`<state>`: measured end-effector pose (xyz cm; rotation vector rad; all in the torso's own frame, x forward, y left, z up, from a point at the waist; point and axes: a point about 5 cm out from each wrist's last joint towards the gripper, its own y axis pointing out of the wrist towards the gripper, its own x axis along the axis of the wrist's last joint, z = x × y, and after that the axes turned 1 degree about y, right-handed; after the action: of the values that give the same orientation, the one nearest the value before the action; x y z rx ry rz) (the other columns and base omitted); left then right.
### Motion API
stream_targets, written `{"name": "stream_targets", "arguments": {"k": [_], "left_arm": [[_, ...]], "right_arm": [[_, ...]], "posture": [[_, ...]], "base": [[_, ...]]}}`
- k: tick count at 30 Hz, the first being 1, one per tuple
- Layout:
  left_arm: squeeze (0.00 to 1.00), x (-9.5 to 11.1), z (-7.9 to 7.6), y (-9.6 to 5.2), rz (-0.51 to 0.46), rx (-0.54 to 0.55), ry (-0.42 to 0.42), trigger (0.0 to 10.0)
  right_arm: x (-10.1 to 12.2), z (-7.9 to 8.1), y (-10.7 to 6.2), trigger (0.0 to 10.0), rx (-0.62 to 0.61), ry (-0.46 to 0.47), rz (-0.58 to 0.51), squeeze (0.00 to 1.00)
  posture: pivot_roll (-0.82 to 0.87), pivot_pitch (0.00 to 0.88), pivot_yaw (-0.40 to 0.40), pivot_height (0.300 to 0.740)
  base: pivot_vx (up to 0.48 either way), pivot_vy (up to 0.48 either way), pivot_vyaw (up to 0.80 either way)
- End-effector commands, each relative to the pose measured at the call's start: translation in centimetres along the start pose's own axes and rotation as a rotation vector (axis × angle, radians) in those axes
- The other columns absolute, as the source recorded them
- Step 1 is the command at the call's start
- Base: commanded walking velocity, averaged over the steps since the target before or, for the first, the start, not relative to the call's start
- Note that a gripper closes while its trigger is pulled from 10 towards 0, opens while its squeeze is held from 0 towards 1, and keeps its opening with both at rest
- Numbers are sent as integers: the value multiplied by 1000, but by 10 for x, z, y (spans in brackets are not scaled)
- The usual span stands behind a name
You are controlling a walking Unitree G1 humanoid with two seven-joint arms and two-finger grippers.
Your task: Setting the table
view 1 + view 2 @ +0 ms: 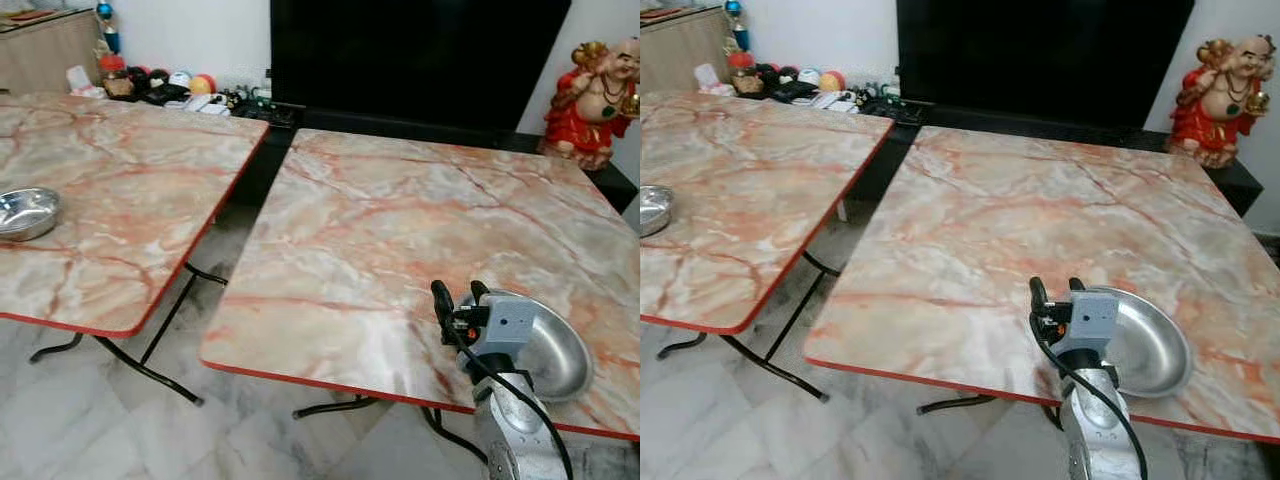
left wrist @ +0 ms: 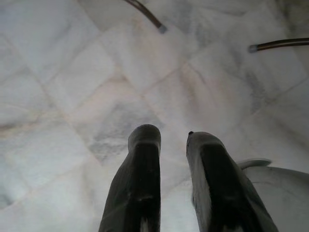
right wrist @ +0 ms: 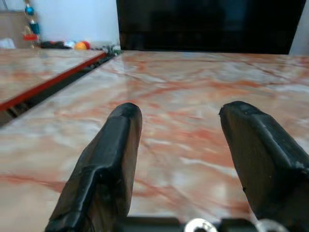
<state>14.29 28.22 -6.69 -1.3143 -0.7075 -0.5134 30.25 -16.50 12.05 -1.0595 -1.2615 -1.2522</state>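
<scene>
Two marble tables filled the frame. A steel bowl (image 1: 548,350) sat lower right on the right table (image 1: 400,250), the right gripper (image 1: 456,297) just left of it. Another bowl (image 1: 25,212) lay on the left table (image 1: 120,190) at the frame's left edge.

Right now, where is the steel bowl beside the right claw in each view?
Left eye view: steel bowl, lower right, behind the right claw.
Right eye view: bowl lower right of centre.
Right wrist view: marble table top.
Left wrist view: floor tiles.
Shared landmark: black TV.
</scene>
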Motion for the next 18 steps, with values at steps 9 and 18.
{"name": "stream_targets", "arguments": {"k": [9, 18], "left_arm": [[0, -6, -1, -2, 18, 10, -18, 10000], [0, -6, 0, -2, 15, 11, -21, 10000]], "right_arm": [[0, -3, 2, 10000, -15, 3, -9, 0], [0, 0, 4, 10000, -15, 6, -13, 0]], "posture": [[94, 64, -56, 740], [96, 68, -54, 740]], "base": [[0, 480, 0], [0, 480, 0]]}}
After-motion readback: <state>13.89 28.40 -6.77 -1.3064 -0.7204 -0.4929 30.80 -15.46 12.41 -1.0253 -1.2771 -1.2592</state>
